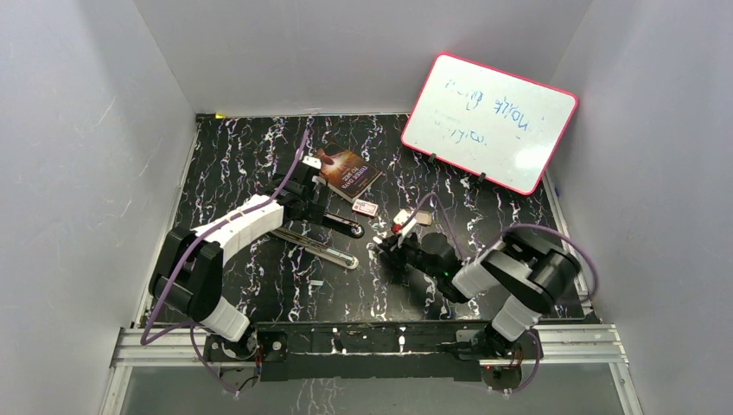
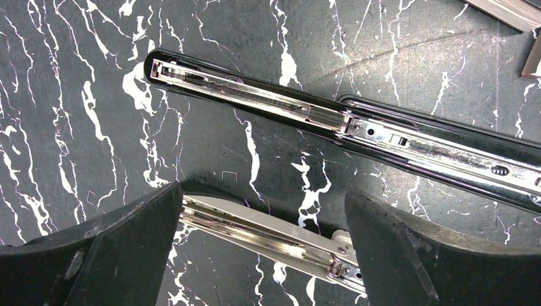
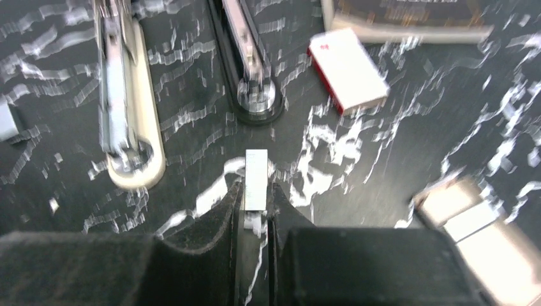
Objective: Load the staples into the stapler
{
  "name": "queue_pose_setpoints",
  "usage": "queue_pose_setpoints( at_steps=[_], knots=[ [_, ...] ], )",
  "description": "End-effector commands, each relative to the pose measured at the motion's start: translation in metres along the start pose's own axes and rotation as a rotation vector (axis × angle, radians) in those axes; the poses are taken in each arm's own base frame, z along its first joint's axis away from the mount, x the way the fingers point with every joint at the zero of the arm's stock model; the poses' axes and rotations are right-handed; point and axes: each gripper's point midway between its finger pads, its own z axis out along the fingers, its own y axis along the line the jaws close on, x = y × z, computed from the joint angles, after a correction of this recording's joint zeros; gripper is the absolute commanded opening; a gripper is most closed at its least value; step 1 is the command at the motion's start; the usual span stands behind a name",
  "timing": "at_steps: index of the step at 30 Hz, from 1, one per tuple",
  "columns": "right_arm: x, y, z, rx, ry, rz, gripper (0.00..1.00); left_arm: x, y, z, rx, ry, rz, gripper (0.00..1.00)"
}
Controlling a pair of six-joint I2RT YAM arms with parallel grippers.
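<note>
A short silver strip of staples point(image 3: 256, 180) sticks out forward from between the fingers of my right gripper point(image 3: 255, 203), which is shut on it; this view is blurred. Ahead of it lie a cream stapler point(image 3: 127, 127) and a black stapler point(image 3: 249, 64), both hinged open. The white-and-red staples box point(image 3: 348, 70) lies to the right. My left gripper point(image 2: 265, 248) hangs open over the cream stapler's bare magazine point(image 2: 268, 239), a finger point(image 2: 115, 255) on each side and not touching it. The black stapler's magazine point(image 2: 255, 95) lies just beyond. From above, my right gripper point(image 1: 386, 249) is right of both staplers point(image 1: 315, 246).
A brown book point(image 1: 350, 171) lies behind the staplers, beside the small box point(image 1: 365, 207). A small tan object sits at my right gripper's right. A pink-framed whiteboard point(image 1: 488, 121) leans at the back right. Grey walls close in the marbled black table point(image 1: 259, 285).
</note>
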Motion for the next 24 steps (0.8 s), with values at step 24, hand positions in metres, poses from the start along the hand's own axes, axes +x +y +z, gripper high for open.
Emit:
queue_pose_setpoints(
  at_steps=[24],
  knots=[
    [-0.111, 0.021, 0.102, -0.216, 0.246, 0.152, 0.00, -0.003, 0.007, -0.008, -0.028, -0.022, 0.008, 0.98]
  ],
)
